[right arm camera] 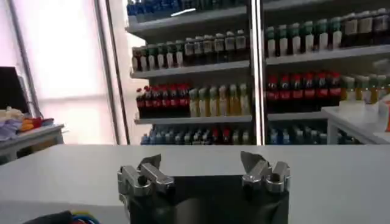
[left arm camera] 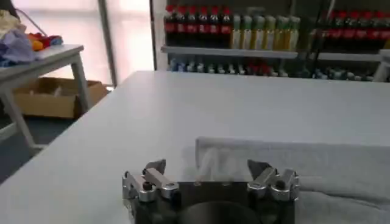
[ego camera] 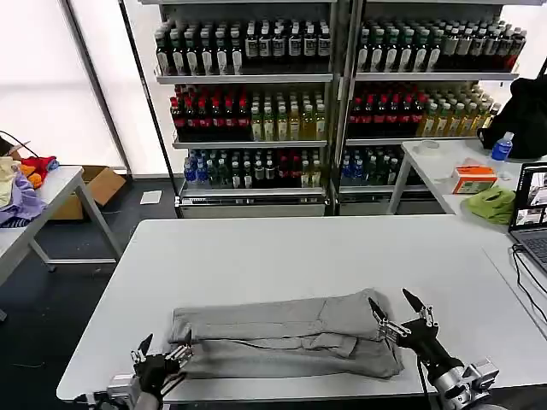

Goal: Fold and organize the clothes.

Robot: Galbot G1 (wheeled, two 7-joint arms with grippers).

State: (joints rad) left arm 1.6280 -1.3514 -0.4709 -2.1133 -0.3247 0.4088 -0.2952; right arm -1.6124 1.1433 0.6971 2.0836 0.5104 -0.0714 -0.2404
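**Folded shirt lies between my two end effectors**

My left end effector (ego camera: 162, 350) sits at the near edge of the white bench (ego camera: 282, 248), fingers spread w/ nothing between them, just off the left end of the grey shirt (ego camera: 286, 335). My right end effector (ego camera: 396, 306) hangs over the shirt's right end, fingers also apart & empty. The shirt lies flat, folded into a long band across the bench's near half. Behind: shelves of bottles (ego camera: 256, 120).
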